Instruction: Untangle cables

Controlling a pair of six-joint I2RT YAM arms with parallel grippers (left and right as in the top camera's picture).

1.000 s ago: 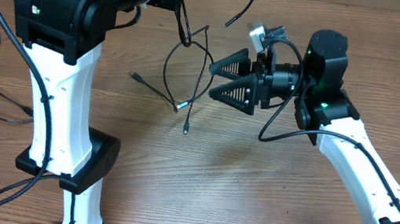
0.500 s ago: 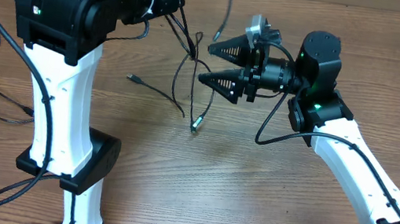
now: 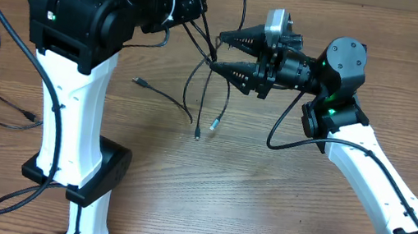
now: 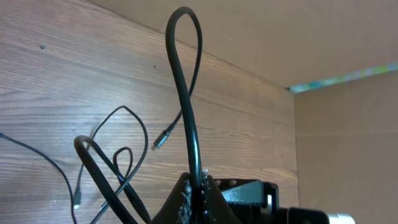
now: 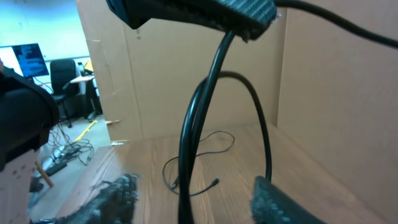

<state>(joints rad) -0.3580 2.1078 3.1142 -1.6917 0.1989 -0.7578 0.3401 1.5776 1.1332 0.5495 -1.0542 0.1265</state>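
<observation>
Wood-grained table [image 3: 264, 192] is overhung at its far middle by the tall, raised left arm [image 3: 78, 48] and by the right arm [image 3: 369, 157], reached level towards it. Above the table the left gripper [image 4: 198, 182] is clamped tight on a looped strand and the right gripper [image 3: 219, 50] is set part-open astride another, with the cables [image 3: 204, 91] dangling towards the table. Separation is judged under way; next, that strand must be pinched and drawn sideways.

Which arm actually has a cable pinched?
The left gripper: its jaws are shut on a cable, while the right gripper has its jaws apart.
</observation>
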